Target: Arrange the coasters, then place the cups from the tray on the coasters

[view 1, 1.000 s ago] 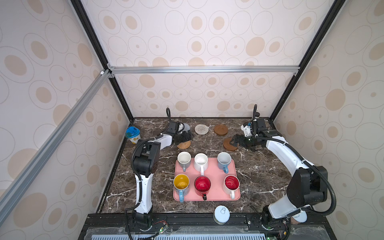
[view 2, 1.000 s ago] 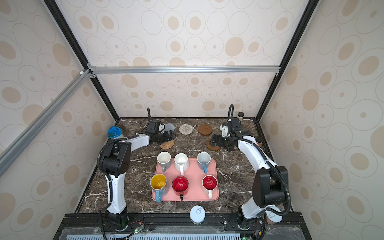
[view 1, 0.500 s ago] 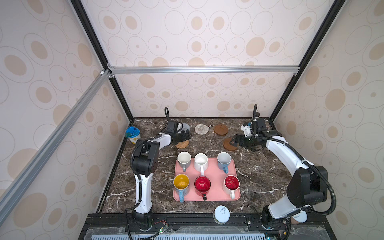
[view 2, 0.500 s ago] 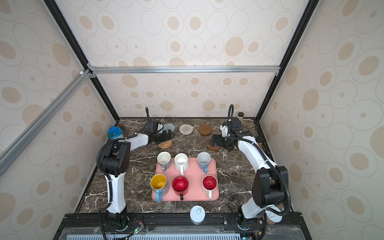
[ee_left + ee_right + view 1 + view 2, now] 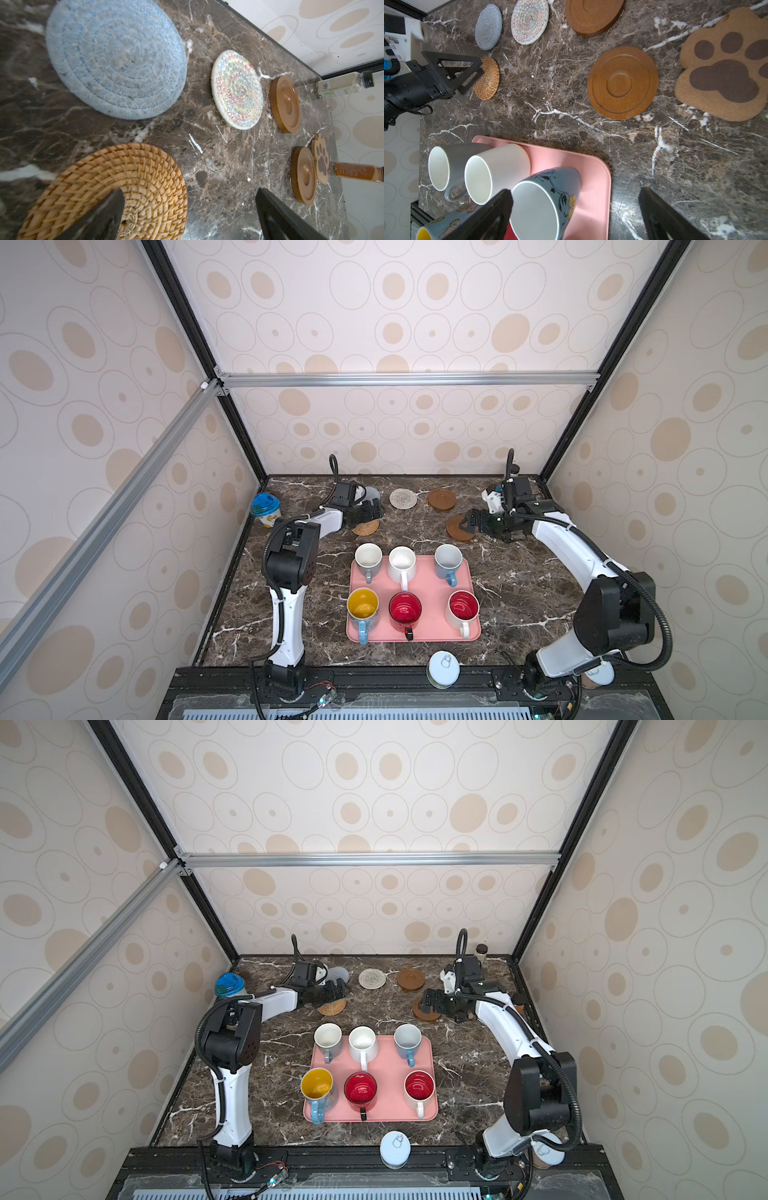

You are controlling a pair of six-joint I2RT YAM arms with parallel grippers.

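Observation:
Six cups stand on the pink tray (image 5: 432, 605): grey (image 5: 368, 558), white (image 5: 402, 562), light blue (image 5: 448, 560), blue with yellow inside (image 5: 363, 608), red (image 5: 404, 610), white with red inside (image 5: 463, 608). The coasters lie behind it: rattan (image 5: 365, 527), grey-blue knit (image 5: 372, 493), cream woven (image 5: 403, 498), two wooden discs (image 5: 441, 499) (image 5: 459, 529) and a paw shape (image 5: 724, 68). My left gripper (image 5: 368, 512) (image 5: 187, 216) is open, one finger over the rattan coaster. My right gripper (image 5: 471, 522) (image 5: 575, 216) hangs open and empty by the nearer wooden disc.
A blue-lidded tub (image 5: 266, 509) stands at the back left. A white pull-tab can (image 5: 444, 668) sits at the table's front edge. Two spice bottles (image 5: 345, 85) (image 5: 357, 172) are at the back right, near the paw coaster.
My right gripper has stayed still by the nearer wooden disc. The left gripper has barely shifted by the rattan coaster. Both stay open.

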